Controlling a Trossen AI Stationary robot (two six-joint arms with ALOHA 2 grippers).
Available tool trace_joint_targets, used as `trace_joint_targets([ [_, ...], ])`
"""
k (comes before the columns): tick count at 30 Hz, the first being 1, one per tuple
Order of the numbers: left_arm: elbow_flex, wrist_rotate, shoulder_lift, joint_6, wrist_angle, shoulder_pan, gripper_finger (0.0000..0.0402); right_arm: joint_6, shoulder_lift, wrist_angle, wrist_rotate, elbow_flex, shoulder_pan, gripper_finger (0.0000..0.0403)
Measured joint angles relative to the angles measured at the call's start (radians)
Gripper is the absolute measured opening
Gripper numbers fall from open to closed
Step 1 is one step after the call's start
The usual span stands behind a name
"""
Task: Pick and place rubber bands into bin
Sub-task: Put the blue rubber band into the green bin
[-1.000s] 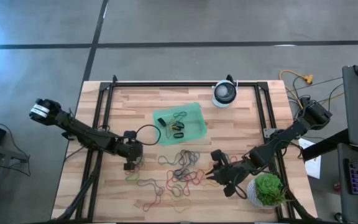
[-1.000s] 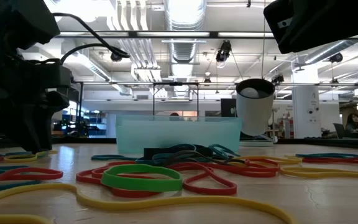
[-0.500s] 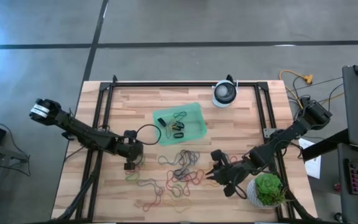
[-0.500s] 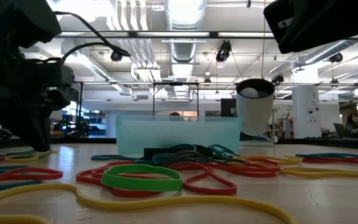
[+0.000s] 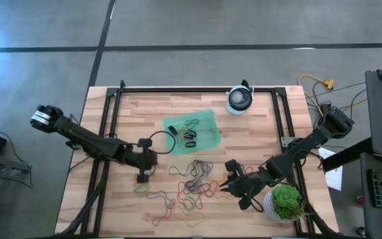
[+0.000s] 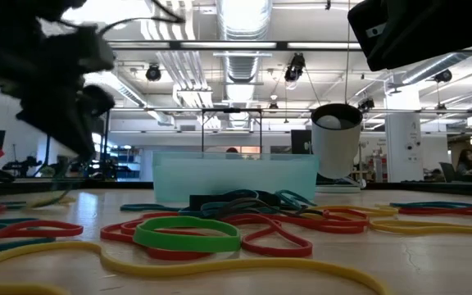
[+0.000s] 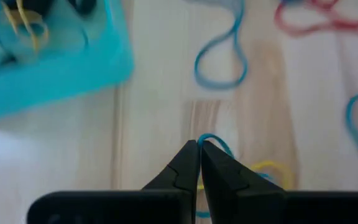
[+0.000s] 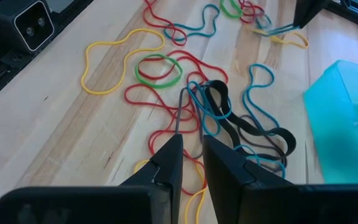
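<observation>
1. Rubber bands lie scattered on the counter between the two arms; a few already sit in the green bin, which stands just beyond the left fingers
2. The left gripper is low over the near-left part of the scatter, its fingers pressed together and pinching a thin blue band at their very tips; a yellow band lies just beside them
3. The right gripper waits on the other side of the scatter, beside the potted plant; its fingers stand slightly apart and hold nothing, with the tangle of red, blue and black bands just ahead of them
4. To do this step well: the hold is only at the tips, so lift straight and slowly until the blue band hangs clear of its neighbours
5. Carry it across the bin's near wall, stop above the middle, then part the fingers low so the band does not spring out
</observation>
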Motion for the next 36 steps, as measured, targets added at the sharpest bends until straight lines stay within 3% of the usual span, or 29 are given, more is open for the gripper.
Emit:
trace_joint_targets([
  [11, 0.178, -0.19, -0.009, 0.189, 0.021, 0.0, 0.0004, 0.004, 0.0, -0.001, 0.0, -0.001, 0.0, 0.0057],
  [13, 0.196, -0.167, -0.009, 0.222, 0.054, 0.0, 0.0004, 0.005, 0.0, -0.001, 0.0, -0.001, 0.0, 0.0057],
  [17, 0.211, -0.019, -0.01, 0.294, 0.129, -0.002, 0.0004, 0.005, 0.0, -0.001, 0.0, -0.002, 0.0, 0.0057],
  [25, 0.239, -0.145, -0.011, 0.374, 0.158, -0.001, 0.0004, 0.008, 0.0, -0.002, 0.0, -0.002, 0.0, 0.0057],
  [27, 0.237, -0.123, -0.011, 0.41, 0.202, -0.001, 0.0004, 0.008, 0.0, -0.002, 0.0, -0.003, 0.0, 0.0057],
  [34, 0.238, 0.129, -0.023, 0.497, 0.334, -0.003, 0.0004, 0.008, 0.0, -0.002, 0.0, -0.003, 0.0, 0.0057],
  [36, 0.237, 0.141, -0.035, 0.515, 0.365, -0.003, 0.0004, 0.008, 0.0, -0.001, 0.0, -0.003, 0.0, 0.0057],
])
